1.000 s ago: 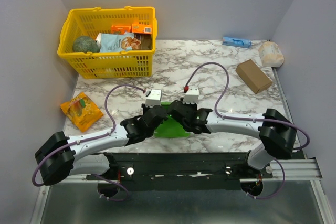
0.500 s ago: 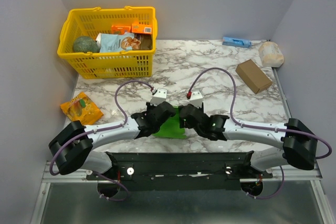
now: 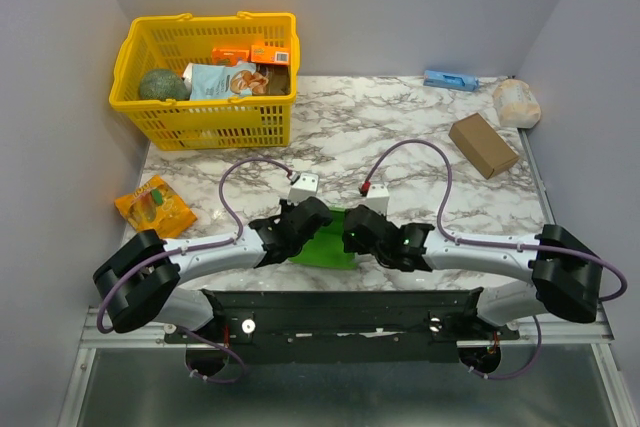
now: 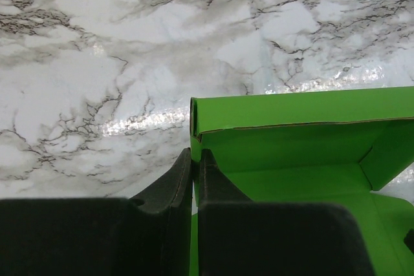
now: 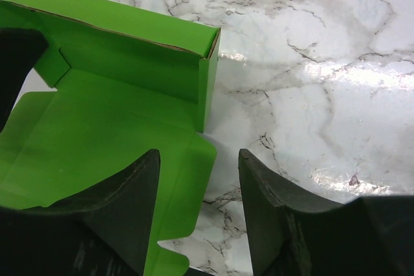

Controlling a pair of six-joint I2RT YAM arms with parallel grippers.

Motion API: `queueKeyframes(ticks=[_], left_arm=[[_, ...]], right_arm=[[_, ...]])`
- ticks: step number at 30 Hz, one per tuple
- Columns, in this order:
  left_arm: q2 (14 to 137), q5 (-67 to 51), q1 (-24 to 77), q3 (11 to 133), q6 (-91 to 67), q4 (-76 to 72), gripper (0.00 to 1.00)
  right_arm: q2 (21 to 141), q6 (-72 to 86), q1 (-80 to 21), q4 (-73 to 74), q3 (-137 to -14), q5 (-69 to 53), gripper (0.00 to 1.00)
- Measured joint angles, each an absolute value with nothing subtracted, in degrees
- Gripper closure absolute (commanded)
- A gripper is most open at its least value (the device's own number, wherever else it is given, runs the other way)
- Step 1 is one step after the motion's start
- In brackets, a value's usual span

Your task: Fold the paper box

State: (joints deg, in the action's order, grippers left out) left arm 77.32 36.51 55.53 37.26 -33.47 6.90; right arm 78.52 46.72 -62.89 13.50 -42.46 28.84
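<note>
Right gripper (image 5: 197, 157) is closing — and drawing back toward four o'clock.

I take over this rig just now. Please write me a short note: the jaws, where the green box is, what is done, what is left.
Left gripper: jaws shut on the left edge of the paper box, by the back wall's corner.
Right gripper: jaws open over the right side flap, holding nothing.
Box: on the marble table, between both grippers.
Done: the back wall stands folded up.
Left: the right flap lies flat and the box is not closed.
</note>
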Motion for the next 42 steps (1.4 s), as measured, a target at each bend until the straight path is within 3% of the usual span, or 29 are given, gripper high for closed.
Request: queueKeyframes(ticks=[9,18,24,28,32,35,42], left_arm=[[77.32,33.45,55.51,35.83,-34.48,4.21,1.00],[77.23,32.75,55.51,34.89,-35.42,3.11,1.00],[76.40,32.27,55.51,33.82,-35.97,2.37,1.00],[75.83,32.16,55.51,33.58,-36.56,2.28,0.80],[74.13,31.92,55.51,32.99,-36.86,2.31,0.65],[72.44,31.79,55.51,32.45,-36.95,2.35,0.59],[69.23,31.79,55.51,31.16,-36.93,2.22,0.60]], right_arm=[[82.08,48.01,-59.40,11.53,-42.46,26.57,0.53],[86.46,47.33,-58.48,10.26,-42.87,27.20,0.59],[89.60,46.52,-58.46,9.76,-44.29,28.27,0.72],[90.50,46.44,-58.37,9.76,-45.41,28.62,0.83],[90.80,46.41,-58.30,9.67,-45.60,28.88,0.84],[90.87,46.41,-58.15,9.67,-45.67,28.95,0.85],[91.44,46.41,-58.02,9.74,-46.26,29.06,0.85]])
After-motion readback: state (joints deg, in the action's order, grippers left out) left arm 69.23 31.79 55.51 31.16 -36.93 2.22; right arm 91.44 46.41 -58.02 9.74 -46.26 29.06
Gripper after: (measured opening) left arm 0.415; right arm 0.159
